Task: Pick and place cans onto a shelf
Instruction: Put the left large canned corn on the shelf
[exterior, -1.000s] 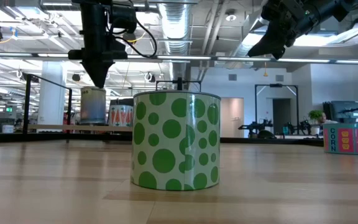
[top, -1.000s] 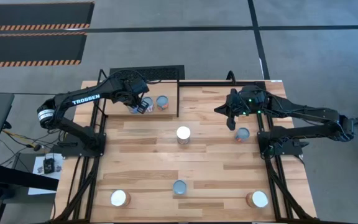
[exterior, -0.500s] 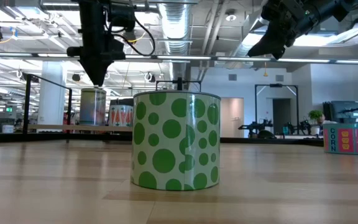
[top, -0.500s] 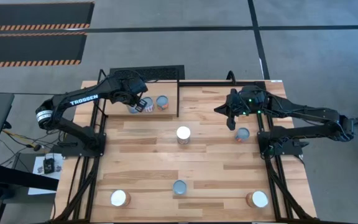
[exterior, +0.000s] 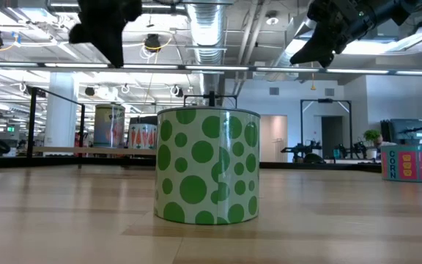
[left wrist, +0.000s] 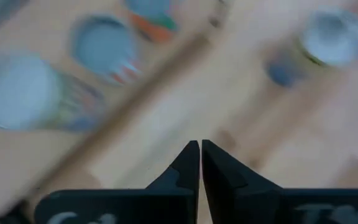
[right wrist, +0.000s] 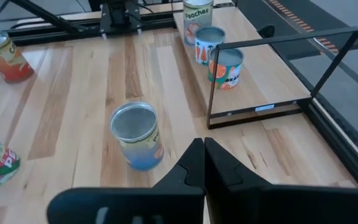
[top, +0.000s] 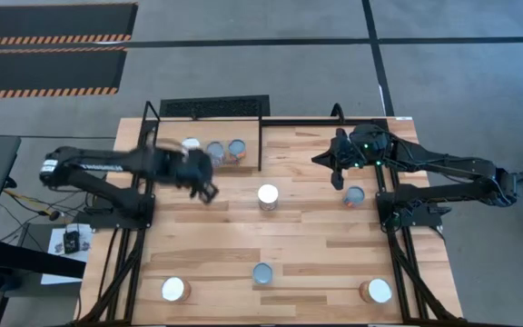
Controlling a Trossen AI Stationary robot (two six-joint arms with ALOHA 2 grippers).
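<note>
Three cans (top: pixel 214 150) stand upright on the shelf (top: pixel 166 154), a small wood board in a black rod frame at the table's far left. They also show in the right wrist view (right wrist: pixel 227 65). My left gripper (top: pixel 211 192) is shut and empty, above the table just near of the shelf, its fingers together in the left wrist view (left wrist: pixel 200 144). My right gripper (top: pixel 338 183) is shut and empty, raised over the table's far right, beside a can (top: pixel 354 195). A yellow and blue can (exterior: pixel 207 165) stands at the table's middle (top: pixel 268 194).
Three more cans stand along the near edge: left (top: pixel 175 289), middle (top: pixel 262 272) and right (top: pixel 379 291). The shelf's black frame (right wrist: pixel 278 68) rises above its board. Bare planks lie between the middle can and the near row.
My left gripper has risen from just above the cans on the shelf and swung quickly away from it toward the table's near edge, its arm folding back toward the left. The cans on the shelf stay upright. My right arm has kept still.
</note>
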